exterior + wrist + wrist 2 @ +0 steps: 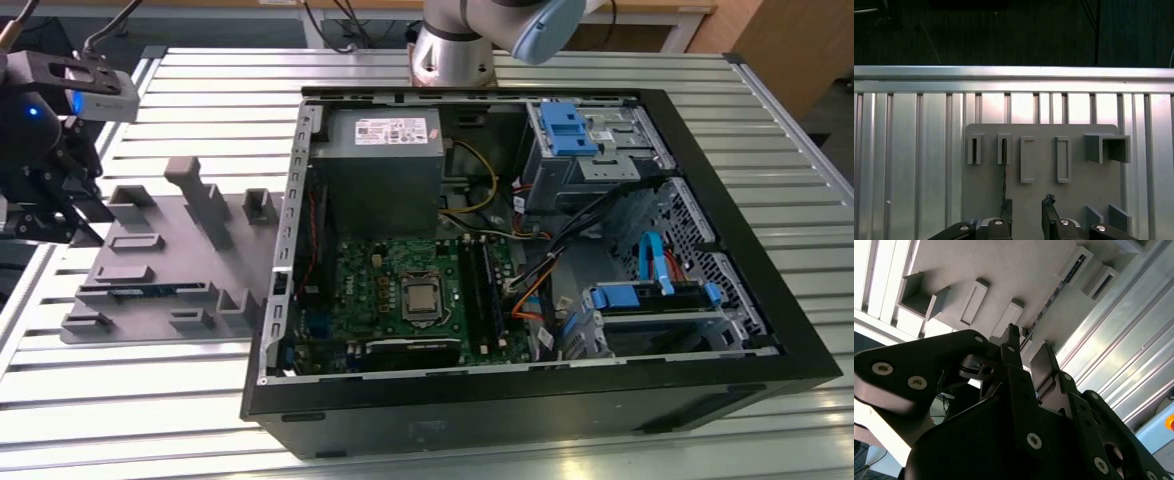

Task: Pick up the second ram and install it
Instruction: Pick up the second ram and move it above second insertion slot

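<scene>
The gripper (1026,205) hung over the grey tray (1076,192), its two fingers (1050,209) spread apart with nothing between them. The ram (1004,170) stood on edge in a narrow slot of the tray, the second slot from one end. In the first wrist view it lined up with one finger and not with the gap; whether the two touched could not be told. In the exterior view the tray lay on the ribbed metal table (174,400), just beside the open case (534,385), on the exterior view's left. The motherboard (360,290) lay flat inside the case, well apart from the gripper.
</scene>
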